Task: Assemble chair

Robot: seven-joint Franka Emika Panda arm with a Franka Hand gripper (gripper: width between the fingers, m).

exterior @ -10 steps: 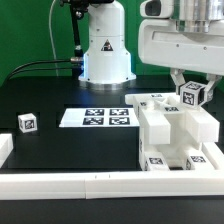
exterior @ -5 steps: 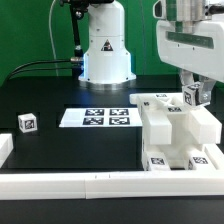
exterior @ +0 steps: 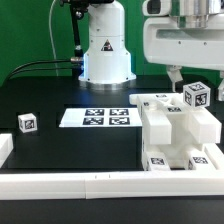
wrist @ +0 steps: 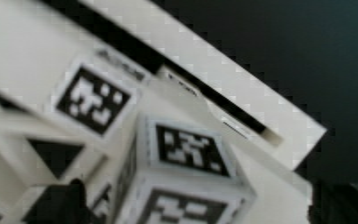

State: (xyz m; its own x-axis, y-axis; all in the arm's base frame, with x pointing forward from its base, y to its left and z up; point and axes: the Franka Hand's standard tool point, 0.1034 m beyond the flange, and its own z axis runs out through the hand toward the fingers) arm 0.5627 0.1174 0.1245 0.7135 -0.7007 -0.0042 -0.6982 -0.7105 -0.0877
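chair [exterior: 170,132] — blocky white assembly, exterior view's right, just beside marker board [exterior: 98,118]; tagged cube [exterior: 197,96] sits on its top. gripper [exterior: 195,78] — just above the cube, jaws parted, gripping nothing. loose tagged block [exterior: 27,122] — well apart, exterior view's left.

A robotics lab. A white arm's base [exterior: 106,50] stands on a black table [exterior: 45,95] beside the tag-printed marker board [exterior: 97,118].
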